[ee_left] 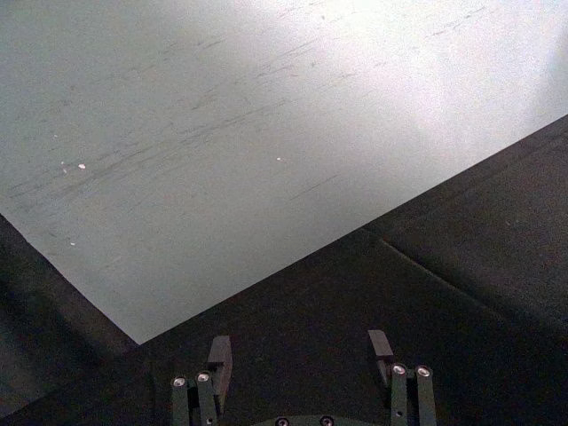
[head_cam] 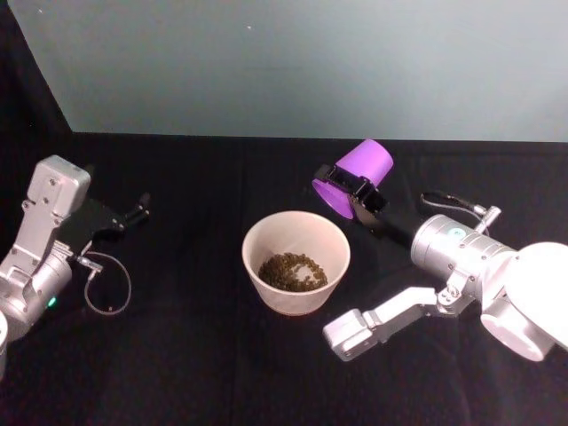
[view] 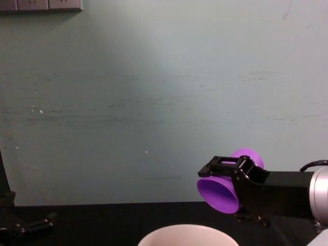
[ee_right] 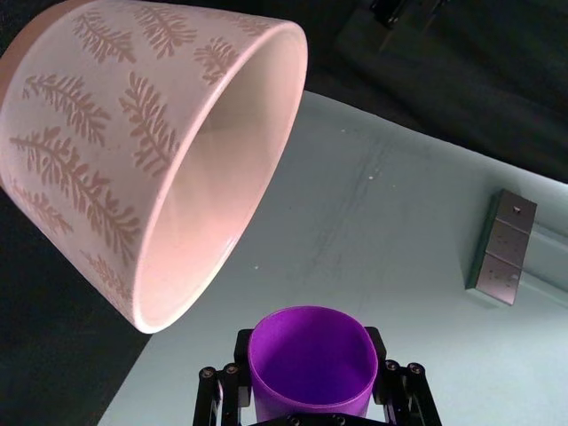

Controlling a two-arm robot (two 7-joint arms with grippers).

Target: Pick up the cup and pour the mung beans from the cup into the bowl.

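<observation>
Well left of the bowl (head_cam: 295, 214), over the black counter (head_cam: 195, 355): left tool (head_cam: 139, 211), fingers spread wide, gripping nothing. At the middle, the bowl itself: stands upright, carries a fern-leaf pattern on its pale outer wall, holds a dark heap of mung beans (head_cam: 293, 271) at the bottom. Just right of the bowl, higher than its rim and clear of it: purple cup (head_cam: 371, 160), tipped on its side, mouth turned toward the bowl, clamped between the fingers of the right tool (head_cam: 358, 189).

Head above, chest low; bowl (head_cam: 288, 302) shared
</observation>
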